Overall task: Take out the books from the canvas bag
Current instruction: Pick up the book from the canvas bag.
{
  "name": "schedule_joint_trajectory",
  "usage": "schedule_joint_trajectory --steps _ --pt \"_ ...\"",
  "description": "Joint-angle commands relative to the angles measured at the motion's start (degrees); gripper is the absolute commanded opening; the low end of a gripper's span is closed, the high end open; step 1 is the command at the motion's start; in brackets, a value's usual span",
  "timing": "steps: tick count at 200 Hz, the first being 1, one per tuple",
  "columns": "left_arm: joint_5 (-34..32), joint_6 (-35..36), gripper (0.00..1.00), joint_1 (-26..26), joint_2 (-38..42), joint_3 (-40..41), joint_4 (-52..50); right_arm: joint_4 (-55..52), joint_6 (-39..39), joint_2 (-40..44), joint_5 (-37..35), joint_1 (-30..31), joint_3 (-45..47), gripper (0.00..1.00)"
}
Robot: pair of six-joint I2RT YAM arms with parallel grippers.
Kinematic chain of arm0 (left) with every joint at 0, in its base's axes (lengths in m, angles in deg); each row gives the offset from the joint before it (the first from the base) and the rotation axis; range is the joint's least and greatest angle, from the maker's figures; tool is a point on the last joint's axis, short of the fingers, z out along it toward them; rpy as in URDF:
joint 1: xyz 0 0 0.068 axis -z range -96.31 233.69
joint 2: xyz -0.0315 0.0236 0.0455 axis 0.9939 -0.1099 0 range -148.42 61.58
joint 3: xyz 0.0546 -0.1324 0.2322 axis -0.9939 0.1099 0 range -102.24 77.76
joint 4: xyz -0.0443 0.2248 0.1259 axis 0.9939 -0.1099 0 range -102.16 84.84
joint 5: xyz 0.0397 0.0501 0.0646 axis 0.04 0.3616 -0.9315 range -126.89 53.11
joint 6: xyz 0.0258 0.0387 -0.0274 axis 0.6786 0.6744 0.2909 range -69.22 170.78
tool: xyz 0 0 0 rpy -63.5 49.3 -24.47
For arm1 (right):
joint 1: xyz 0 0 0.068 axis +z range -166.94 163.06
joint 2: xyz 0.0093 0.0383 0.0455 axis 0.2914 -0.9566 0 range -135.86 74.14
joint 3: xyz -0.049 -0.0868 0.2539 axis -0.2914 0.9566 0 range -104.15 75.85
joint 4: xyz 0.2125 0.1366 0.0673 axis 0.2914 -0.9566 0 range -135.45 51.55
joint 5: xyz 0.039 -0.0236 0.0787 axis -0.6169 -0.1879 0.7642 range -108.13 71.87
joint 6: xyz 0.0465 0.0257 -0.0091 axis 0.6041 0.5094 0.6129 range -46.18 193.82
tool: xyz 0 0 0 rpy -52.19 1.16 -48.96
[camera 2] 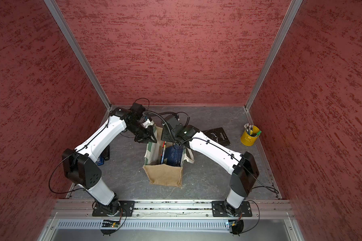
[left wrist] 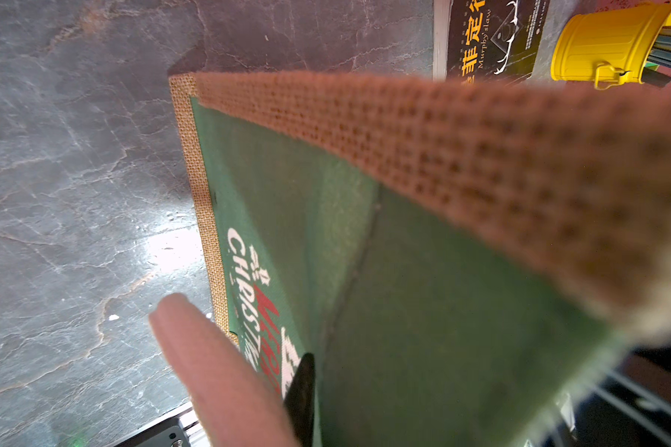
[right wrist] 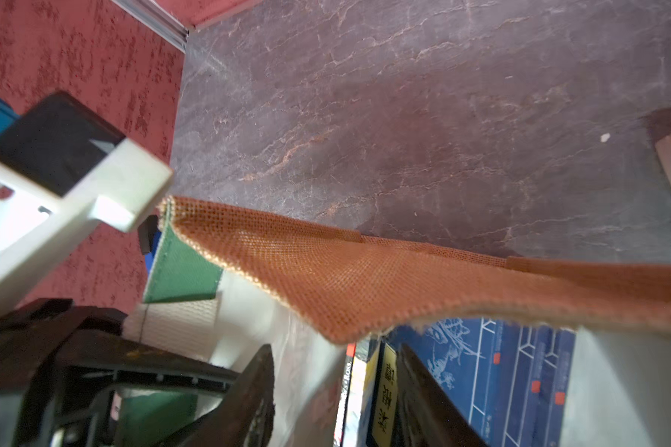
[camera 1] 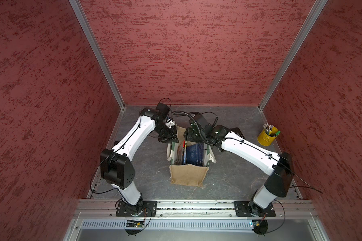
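My left tool (camera 1: pixel 172 137) pinches the green panel of the boxy tan burlap canvas bag (camera 1: pixel 188 174) to steady it; my right tool (right wrist: pixel 336 371), half-open, straddles thin upright paperback books (camera 1: pixel 194 153) inside.

You have the canvas bag (camera 1: pixel 188 175) standing open at the middle of the surface (camera 1: pixel 228 177), with the books (camera 1: pixel 193 154) on edge inside it. To its right and farther back, a lone book (camera 2: pixel 217 135) lies flat, between the bag and the pencil cup (camera 1: pixel 266 138), which stands by the right edge near the far right corner. Left of the bag, loose books (camera 2: pixel 101 161) lie mostly hidden under the left arm (camera 2: pixel 100 137).
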Motion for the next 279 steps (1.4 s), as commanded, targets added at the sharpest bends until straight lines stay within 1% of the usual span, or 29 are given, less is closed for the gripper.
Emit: schedule_joint_trajectory --steps 1,35,61,73,85,96,113,153,173,199,216,249,267,279 --pt "1.54 -0.46 0.18 -0.32 0.16 0.44 1.78 -0.41 -1.02 -2.70 5.08 0.25 1.08 0.52" --pt "1.54 -0.57 0.18 -0.32 0.51 1.27 1.97 4.03 0.50 -3.57 6.57 0.19 6.41 0.52" --pt "1.62 -0.76 0.18 -0.41 0.69 1.67 2.16 5.39 -0.52 -7.42 8.14 0.12 5.71 0.51" --pt "1.62 -0.91 0.18 -0.41 0.73 1.76 2.16 5.56 -0.88 -8.81 8.91 0.16 5.06 0.45" --pt "1.57 -0.85 0.18 -0.40 0.78 1.91 2.21 5.57 -0.90 -9.13 8.65 0.16 4.92 0.36" --pt "1.52 -0.93 0.18 -0.39 1.10 2.02 2.25 5.24 -0.88 -8.29 7.78 0.11 5.00 0.29" --pt "1.27 -1.07 0.18 -0.50 1.27 2.20 2.33 4.70 -0.82 -6.35 6.20 0.14 5.24 0.21" --pt "1.47 -1.25 0.18 -0.50 1.04 2.07 2.51 8.05 -0.60 -1.19 7.49 0.10 7.43 0.10" --pt "1.45 -1.12 0.18 -0.50 0.93 1.94 2.42 9.27 -0.55 1.16 7.39 0.11 7.91 0.08" --pt "1.50 -1.03 0.19 -0.48 0.88 2.11 2.41 11.46 -0.37 3.24 7.16 -0.02 9.03 0.09" --pt "1.56 -0.96 0.20 -0.50 0.71 2.20 2.51 13.36 0.33 3.18 8.08 -0.36 10.28 0.12" --pt "1.72 -0.89 0.21 -0.50 0.51 2.55 2.60 16.37 1.77 1.95 9.35 -0.65 12.33 0.32" --pt "1.75 -0.77 0.23 -0.54 0.42 2.73 2.69 18.23 2.42 1.23 10.29 -0.97 13.76 0.46" --pt "1.80 -0.77 0.23 -0.63 0.29 2.81 2.77 19.43 2.70 0.47 11.57 -1.40 14.58 0.50"
